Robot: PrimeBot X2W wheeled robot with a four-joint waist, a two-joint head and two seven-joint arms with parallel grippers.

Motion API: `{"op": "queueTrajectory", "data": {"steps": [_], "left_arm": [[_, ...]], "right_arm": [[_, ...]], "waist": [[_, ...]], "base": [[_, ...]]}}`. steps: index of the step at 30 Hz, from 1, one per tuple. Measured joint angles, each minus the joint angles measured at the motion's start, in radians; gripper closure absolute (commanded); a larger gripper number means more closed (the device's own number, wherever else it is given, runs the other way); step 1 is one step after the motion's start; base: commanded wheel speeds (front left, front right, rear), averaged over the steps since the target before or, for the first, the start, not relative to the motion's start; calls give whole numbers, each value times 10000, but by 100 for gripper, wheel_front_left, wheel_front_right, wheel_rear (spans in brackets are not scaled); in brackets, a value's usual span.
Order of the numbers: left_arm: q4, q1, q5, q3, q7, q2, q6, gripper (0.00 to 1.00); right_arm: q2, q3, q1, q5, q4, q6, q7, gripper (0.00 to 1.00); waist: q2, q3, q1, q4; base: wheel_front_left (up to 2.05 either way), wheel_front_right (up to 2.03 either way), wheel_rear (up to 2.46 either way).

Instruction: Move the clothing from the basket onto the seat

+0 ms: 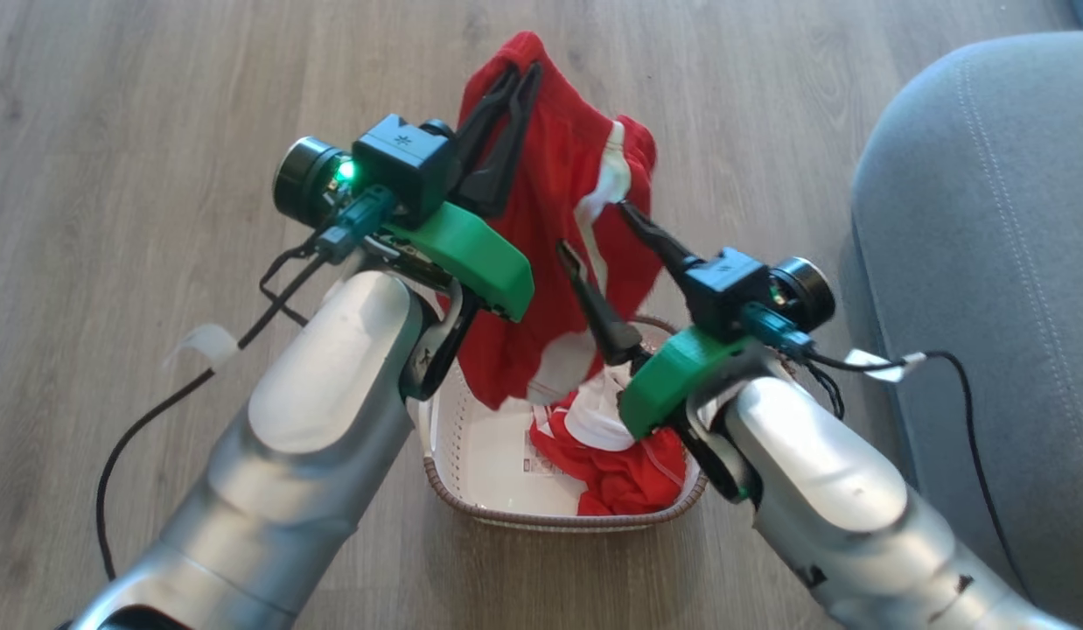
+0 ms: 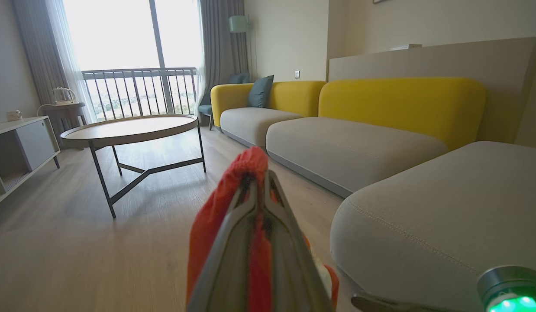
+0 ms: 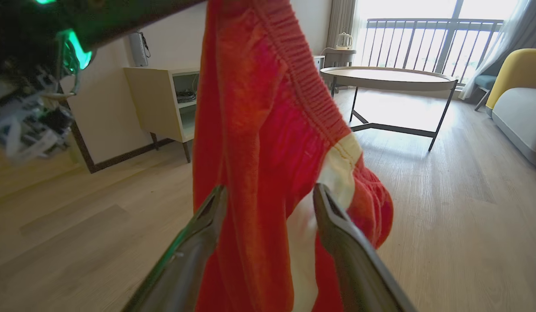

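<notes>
Your cream perforated plastic basket (image 1: 541, 519), rimmed in brown weave, holds crumpled soft red-and-white clothing (image 1: 629, 481). Above it, your right jaws stand spread at a hanging ribbed red garment (image 1: 550, 201), while your left jaws pinch its top. The stitched grey fabric seat (image 1: 988, 219) lies to the right.

Left forearm (image 1: 331, 385): glossy silver-grey rounded shell, seam line nr elbow. Right forearm (image 1: 821, 477): same finish, w/ small dark scuffs (image 1: 961, 584) low on shell.

Each wrist: bright green plastic bracket (image 1: 476, 254), curved, smooth. Black boxy camera module (image 1: 406, 162) w/ tiny pale star mark on top. Black round barrel (image 1: 301, 179) at side. Green LED (image 1: 345, 171) lit on left unit.

Cabling: teal plug (image 1: 353, 223) + thin black cable (image 1: 157, 411) per arm. White tape tag (image 1: 205, 343) on each cable.

Left gripper (image 1: 524, 72), right gripper (image 1: 594, 229): two long dark tapered fingers apiece, slight sheen in wrist views.
</notes>
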Motion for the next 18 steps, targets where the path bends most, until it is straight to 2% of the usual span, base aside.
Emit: {"op": "queueTrajectory", "data": {"steps": [18], "left_arm": [[65,-177,-508,-1406,0,-100,6,100]], "right_arm": [[6,1745,-1130,1179,2502,0,0,0]], "waist": [[0,-139,0,858]], "base": [[0,0,0]]}}
